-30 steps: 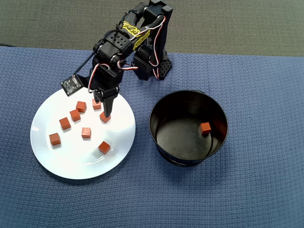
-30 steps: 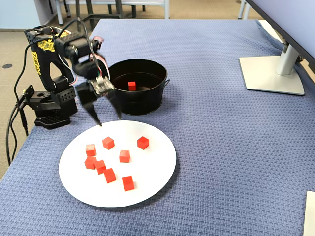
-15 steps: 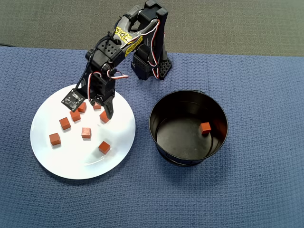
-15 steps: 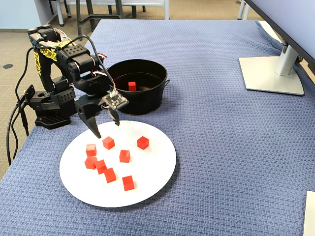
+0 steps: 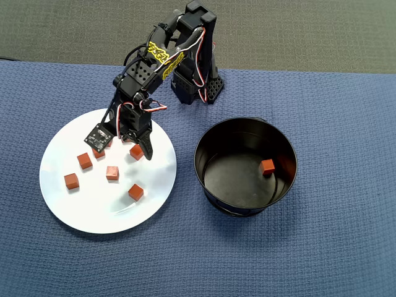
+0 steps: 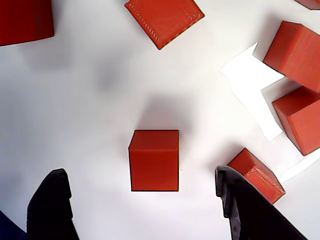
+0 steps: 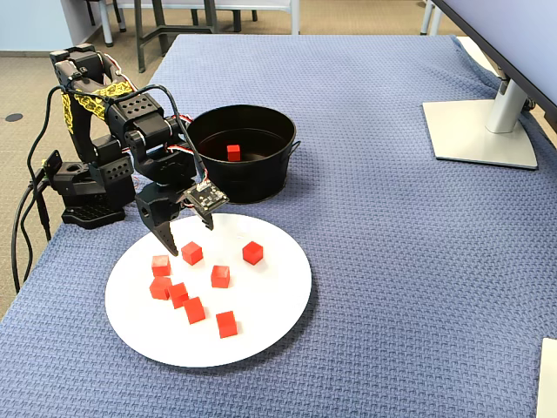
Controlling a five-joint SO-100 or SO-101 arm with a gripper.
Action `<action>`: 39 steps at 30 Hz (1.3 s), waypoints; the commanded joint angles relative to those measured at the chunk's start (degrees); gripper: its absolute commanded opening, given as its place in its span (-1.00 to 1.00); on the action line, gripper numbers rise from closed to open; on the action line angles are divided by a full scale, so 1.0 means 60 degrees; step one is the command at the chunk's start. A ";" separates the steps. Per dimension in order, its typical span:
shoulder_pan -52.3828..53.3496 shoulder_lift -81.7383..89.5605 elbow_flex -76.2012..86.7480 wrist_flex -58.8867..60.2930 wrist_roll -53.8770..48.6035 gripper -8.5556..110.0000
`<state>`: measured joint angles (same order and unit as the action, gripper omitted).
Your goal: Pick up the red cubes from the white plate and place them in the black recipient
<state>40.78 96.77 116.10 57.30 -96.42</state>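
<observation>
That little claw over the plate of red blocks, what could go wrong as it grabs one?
The open end effector straddles one red cube, but a neighbouring cube sits right beside one finger; closing might nudge or pinch it too. The white plate looks glossy, so the cube could slide away. The black recipient has tall walls, so a low carry might clip its rim.

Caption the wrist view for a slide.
Open jaws straddle one red cube on the white plate, neighbours close by.
</observation>
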 commanded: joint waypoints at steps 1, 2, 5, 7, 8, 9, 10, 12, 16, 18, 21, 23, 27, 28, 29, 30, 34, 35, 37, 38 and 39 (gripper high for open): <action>-0.0190 0.0000 0.0117 -0.0483 0.0176 -0.31; -0.0234 -0.0015 0.0205 -0.0586 0.0205 -0.31; -0.0366 -0.0161 0.0381 -0.0894 0.0381 -0.31; -0.0469 -0.0220 0.0469 -0.1025 0.0498 -0.32; -0.0513 -0.0220 0.0527 -0.1069 0.0557 -0.33; -0.0571 -0.0234 0.0571 -0.1113 0.0630 -0.33; -0.0615 -0.0264 0.0630 -0.1201 0.0688 -0.35; -0.0703 -0.0337 0.0732 -0.1377 0.0791 -0.37; -0.0820 -0.0483 0.0894 -0.1582 0.0806 -0.38; -0.0908 -0.0557 0.0967 -0.1670 0.0850 -0.39; -0.0967 -0.0630 0.1011 -0.1772 0.0923 -0.48; -0.1025 -0.0630 0.1128 -0.2007 0.1069 -0.78; -0.1128 -0.0513 0.1040 -0.2300 0.1655 -0.86; -0.1172 -0.0396 0.0908 -0.2241 0.1904 -0.86; -0.1230 -0.0220 0.0659 -0.1948 0.2153 -0.86; -0.1304 0.0015 0.0278 -0.1436 0.2432 -0.86; -0.1685 0.1289 -0.1304 0.0366 0.4424 -0.86; -0.1787 0.1655 -0.1567 0.0806 0.4775 -0.86; -0.1978 0.2476 -0.1875 0.1772 0.5391 -0.86; -0.2095 0.2915 -0.1904 0.2271 0.5596 -0.86; -0.2227 0.3369 -0.1919 0.2681 0.5903 -0.86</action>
<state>30.32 106.88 110.04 63.98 -67.59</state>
